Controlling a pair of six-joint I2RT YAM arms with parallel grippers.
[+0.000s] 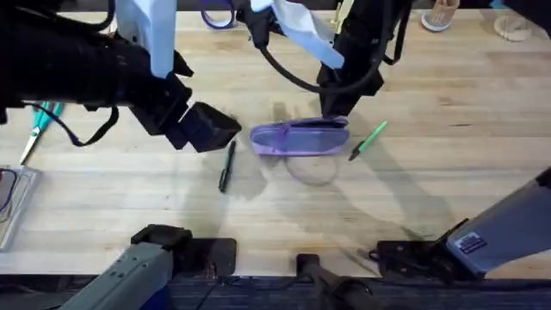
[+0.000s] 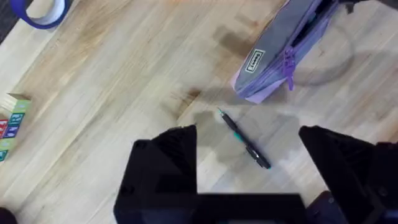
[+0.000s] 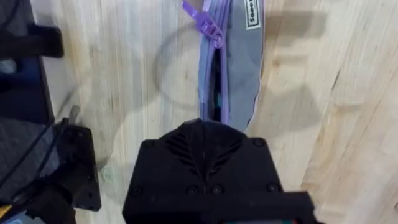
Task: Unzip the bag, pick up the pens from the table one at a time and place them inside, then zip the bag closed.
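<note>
The lavender bag (image 1: 300,138) lies mid-table with its grey side panel up, its zipper parted to a dark slit (image 3: 214,81) and the purple pull (image 3: 208,25) at the far end. My right gripper (image 1: 334,116) comes down over the bag's right end; in the right wrist view its fingers (image 3: 202,124) are shut above that end of the bag (image 3: 242,62). The black pen (image 1: 226,165) lies left of the bag, the green pen (image 1: 368,140) right of it. My left gripper (image 1: 225,131) hovers open above the black pen (image 2: 244,140), which shows between its spread fingers (image 2: 168,162).
Teal-handled scissors (image 1: 39,120) and a metal tray (image 1: 9,202) sit at the left edge. A blue tape roll (image 2: 40,12) and coloured blocks (image 2: 12,121) lie farther off. A cup (image 1: 439,17) stands at the back right. Bare wooden table (image 1: 448,172) stretches to the right.
</note>
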